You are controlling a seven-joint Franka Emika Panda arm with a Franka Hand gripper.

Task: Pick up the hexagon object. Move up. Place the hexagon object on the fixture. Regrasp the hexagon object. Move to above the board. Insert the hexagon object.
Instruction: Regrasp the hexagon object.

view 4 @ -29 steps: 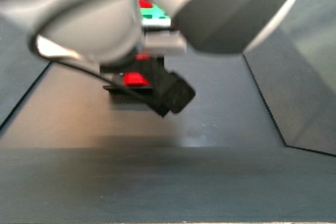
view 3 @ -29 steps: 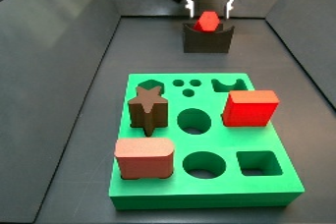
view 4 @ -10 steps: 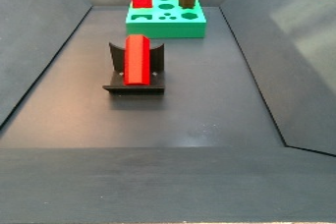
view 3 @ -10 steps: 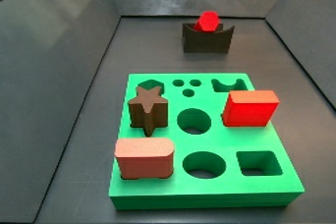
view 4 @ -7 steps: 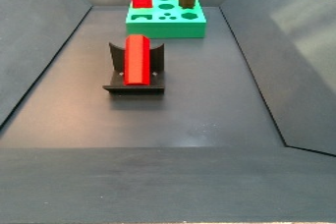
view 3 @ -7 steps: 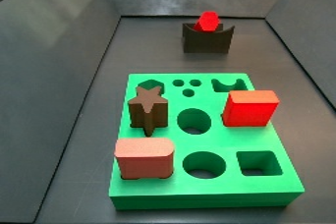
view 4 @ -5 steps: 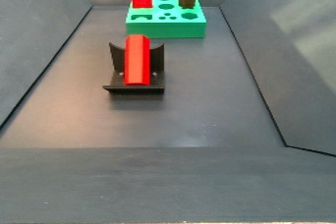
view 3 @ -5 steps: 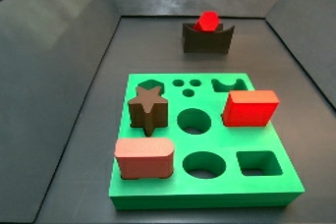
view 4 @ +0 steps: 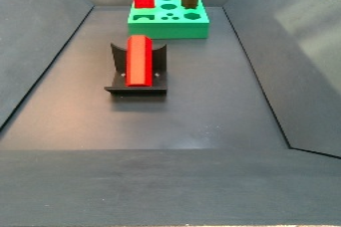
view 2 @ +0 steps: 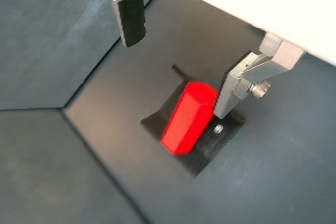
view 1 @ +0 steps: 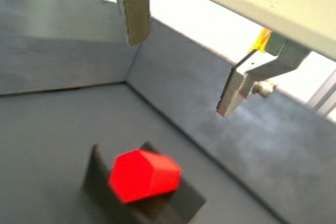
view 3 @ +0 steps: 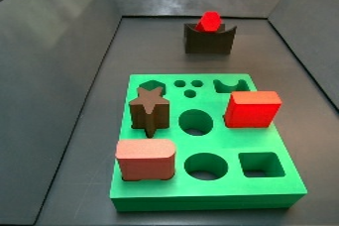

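The hexagon object point(view 3: 209, 20) is a slim red bar lying in the notch of the dark fixture point(view 3: 208, 40) at the far end of the floor. In a side view the hexagon object point(view 4: 138, 60) lies lengthwise on the fixture point(view 4: 134, 89). My gripper point(view 2: 179, 79) hangs open well above the hexagon object point(view 2: 190, 118), touching nothing, and its silver fingers point(view 1: 137, 17) stand wide apart over the hexagon object point(view 1: 141, 174). The green board point(view 3: 159, 205) with its cut-outs lies apart from the fixture. Only the fingertips of the gripper show at the top edge of the second side view.
On the board stand a red cube point(view 3: 253, 109), a dark brown star block point(view 3: 150, 108) and a salmon-pink rounded block point(view 3: 145, 159). Sloping dark walls point(view 4: 260, 62) enclose the floor on both sides.
About three seconds ago the gripper was down at the fixture around the hexagon object. It has since risen almost out of the side views. Nothing moved in the last second.
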